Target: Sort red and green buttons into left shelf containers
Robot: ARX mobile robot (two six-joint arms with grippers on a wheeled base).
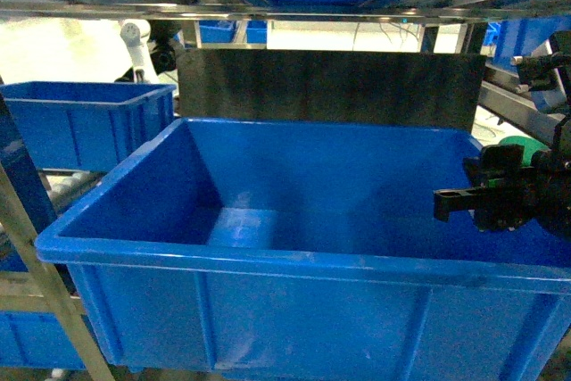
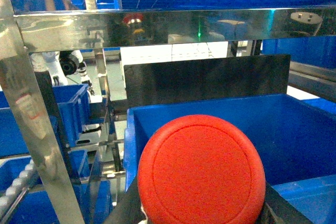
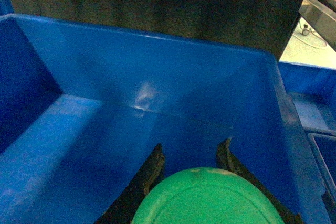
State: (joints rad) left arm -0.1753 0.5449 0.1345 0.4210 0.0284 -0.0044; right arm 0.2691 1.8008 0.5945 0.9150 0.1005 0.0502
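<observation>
over the big blue bin (image 1: 268, 260), right gripper (image 3: 190, 161) clasped a green button (image 3: 207, 198); left gripper (image 2: 202, 216) gripped a red button (image 2: 202, 174).

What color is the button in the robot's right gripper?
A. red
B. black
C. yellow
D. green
D. The right wrist view shows a round green button held between the right gripper's fingers above the blue bin; the red button is in the left wrist view.

One red button (image 2: 201, 170), one green button (image 3: 207, 198)
</observation>
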